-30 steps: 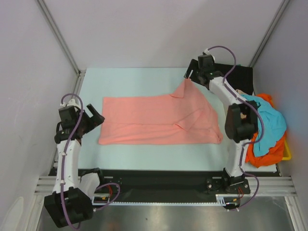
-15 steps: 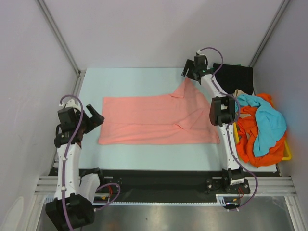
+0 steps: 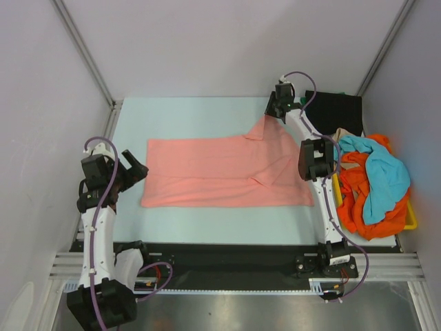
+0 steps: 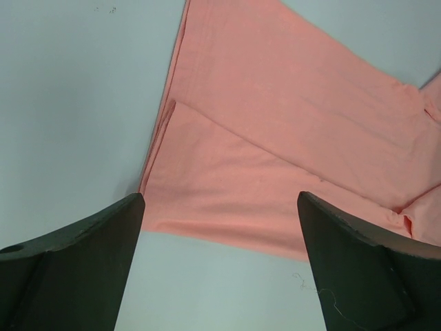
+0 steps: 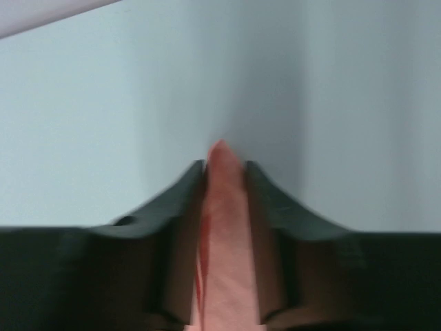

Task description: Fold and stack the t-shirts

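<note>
A salmon pink t-shirt (image 3: 220, 172) lies spread flat across the table's middle, with its far right corner lifted into a peak. My right gripper (image 3: 271, 114) is shut on that corner. In the right wrist view the pink cloth (image 5: 224, 276) is pinched between the dark fingers (image 5: 179, 200) of the right gripper (image 5: 224, 165). My left gripper (image 3: 136, 167) hovers open just off the shirt's left edge. In the left wrist view the pink t-shirt (image 4: 275, 124) lies ahead of the left gripper (image 4: 220, 200), and both cloth and table show between its fingers.
A black t-shirt (image 3: 339, 110) lies at the back right corner. A heap of orange (image 3: 358, 207), turquoise (image 3: 382, 176) and beige t-shirts fills the yellow tray (image 3: 411, 222) at the right edge. White walls enclose the table.
My right gripper has shut on the shirt's far right corner, and the right arm's elbow has swung in toward the shirt. The left arm has barely moved.
</note>
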